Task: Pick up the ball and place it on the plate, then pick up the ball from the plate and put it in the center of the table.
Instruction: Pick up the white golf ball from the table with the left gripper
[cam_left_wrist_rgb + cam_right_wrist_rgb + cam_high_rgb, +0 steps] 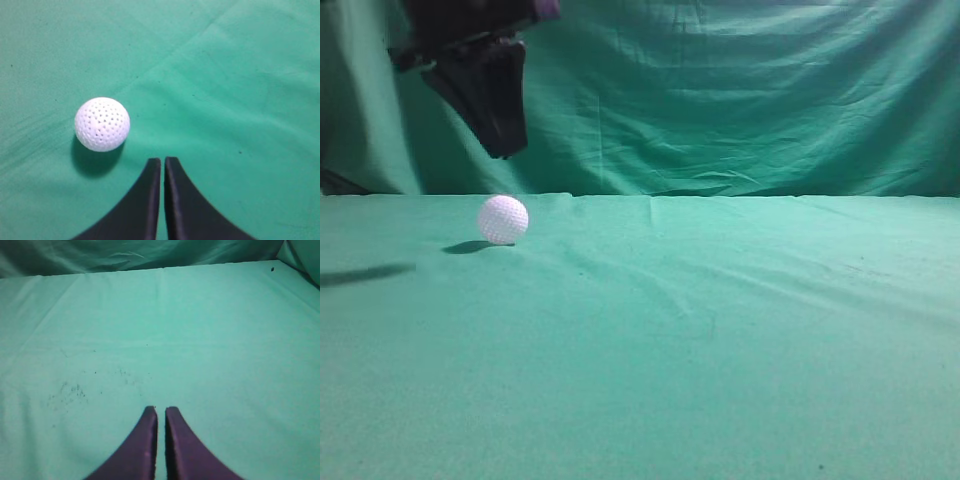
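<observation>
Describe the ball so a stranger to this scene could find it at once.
Start from the table, a broad light sea-green cloth. On its left part, below the raised black left claw, sits the ball. It is small, white and dimpled, the only loose thing visible on the cloth.

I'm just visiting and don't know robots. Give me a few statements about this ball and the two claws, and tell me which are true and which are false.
1. The ball rests on the table with nothing gripping it. True.
2. The left gripper has its fingers spread wide around the ball. False: its black fingers are nearly together, and the ball lies off to one side of them, untouched.
3. The ball sits on a plate. False: no plate shows in any view; the ball lies directly on the green cloth.
4. The right gripper holds nothing. True: its black fingers are nearly closed over bare cloth.
5. The ball is smooth and red. False: it is white and dimpled.
</observation>
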Controlling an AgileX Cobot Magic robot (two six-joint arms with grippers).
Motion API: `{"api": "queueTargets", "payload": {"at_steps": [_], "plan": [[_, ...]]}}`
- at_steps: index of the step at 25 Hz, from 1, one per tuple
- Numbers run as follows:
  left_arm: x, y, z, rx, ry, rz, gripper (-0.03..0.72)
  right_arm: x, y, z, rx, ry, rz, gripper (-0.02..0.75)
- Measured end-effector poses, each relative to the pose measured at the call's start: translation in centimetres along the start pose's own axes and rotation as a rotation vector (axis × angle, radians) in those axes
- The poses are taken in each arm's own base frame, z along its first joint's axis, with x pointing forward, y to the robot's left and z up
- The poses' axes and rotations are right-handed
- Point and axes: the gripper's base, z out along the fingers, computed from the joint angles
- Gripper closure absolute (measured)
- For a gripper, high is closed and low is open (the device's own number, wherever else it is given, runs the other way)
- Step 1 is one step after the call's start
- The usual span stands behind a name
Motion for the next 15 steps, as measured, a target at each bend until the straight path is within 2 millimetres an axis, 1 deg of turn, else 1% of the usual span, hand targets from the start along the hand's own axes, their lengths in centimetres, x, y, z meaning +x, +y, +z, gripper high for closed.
{"api": "queueTargets", "payload": {"at_steps": [2, 3, 7, 8, 10, 11, 13, 14, 15], "plan": [[-0.4, 0.2, 0.6, -0.005, 0.004, 0.001, 0.586, 0.0, 0.0, 0.0, 0.000, 0.000, 0.000, 0.688], [-0.7, 0.3, 0.8, -0.006, 0.002, 0.000, 0.518, 0.0, 0.0, 0.0, 0.000, 0.000, 0.000, 0.688], [-1.1, 0.5, 1.5, -0.009, -0.001, -0.028, 0.157, 0.0, 0.0, 0.0, 0.000, 0.000, 0.000, 0.688], [-1.1, 0.6, 1.9, -0.009, 0.005, -0.032, 0.091, 0.0, 0.0, 0.0, 0.000, 0.000, 0.000, 0.688], [-1.1, 0.8, 2.7, -0.018, 0.018, -0.028, 0.032, 0.0, 0.0, 0.0, 0.000, 0.000, 0.000, 0.688], [-1.0, 1.0, 3.1, -0.028, 0.026, -0.024, 0.046, 0.0, 0.0, 0.0, 0.000, 0.000, 0.000, 0.688], [-0.8, 1.3, 4.1, -0.051, 0.053, -0.027, 0.046, 0.0, 0.0, 0.0, 0.000, 0.000, 0.000, 0.688], [-0.6, 1.5, 4.6, -0.060, 0.069, -0.028, 0.101, 0.0, 0.0, 0.0, 0.000, 0.000, 0.000, 0.688], [-0.4, 1.7, 5.1, -0.070, 0.083, -0.027, 0.126, 0.0, 0.0, 0.0, 0.000, 0.000, 0.000, 0.688]]}}
